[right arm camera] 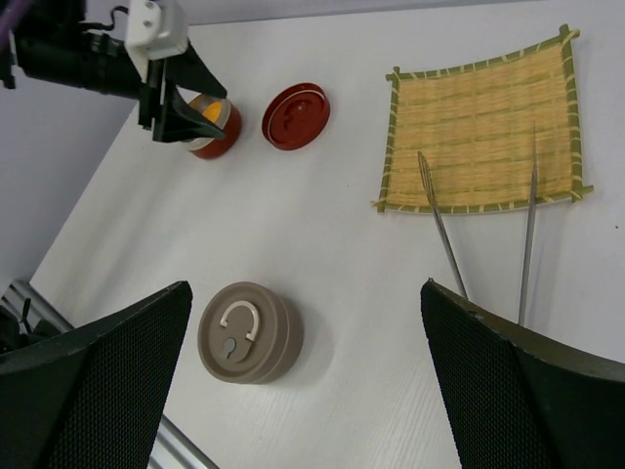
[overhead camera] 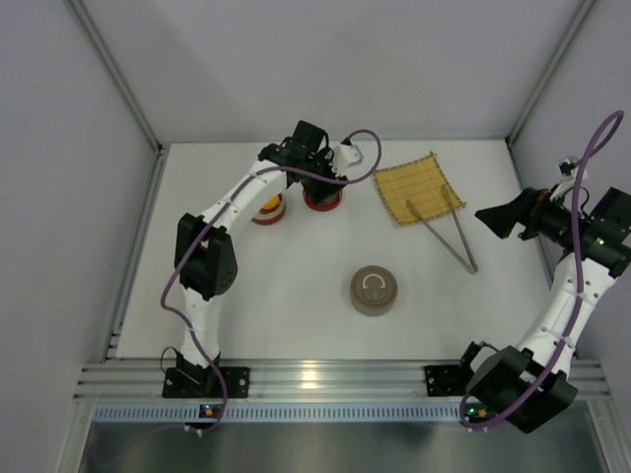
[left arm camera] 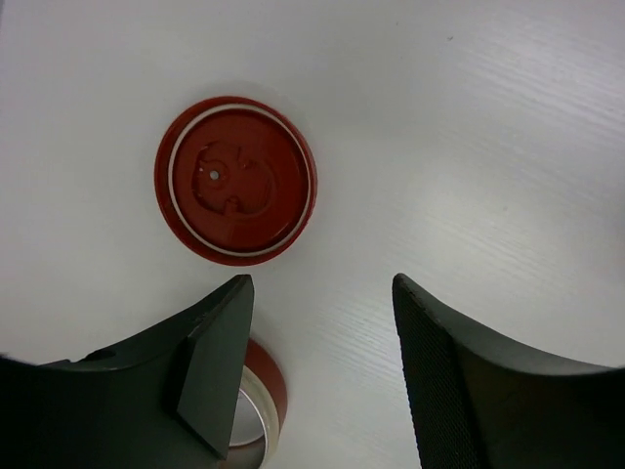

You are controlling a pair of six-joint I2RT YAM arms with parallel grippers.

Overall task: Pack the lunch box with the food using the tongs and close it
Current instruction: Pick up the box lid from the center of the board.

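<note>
The red round lunch box [overhead camera: 266, 211] stands open at the far middle, with an orange ball of food [right arm camera: 208, 114] inside. Its red lid [left arm camera: 235, 181] lies flat on the table just to the right. My left gripper [left arm camera: 322, 283] hovers open above the gap between them, holding nothing; one finger hides part of the box rim [left arm camera: 260, 405]. The silvery tongs [overhead camera: 449, 235] lie with their tips on the yellow bamboo mat [overhead camera: 419, 187]. Beyond the tongs at the right, my right gripper [overhead camera: 501, 219] hangs open and empty, well above the table.
A closed brown round container [overhead camera: 375, 291] with a pale curved handle sits mid-table, seen below the right gripper [right arm camera: 305, 288]. Grey walls close in the table on the left, back and right. An aluminium rail runs along the near edge.
</note>
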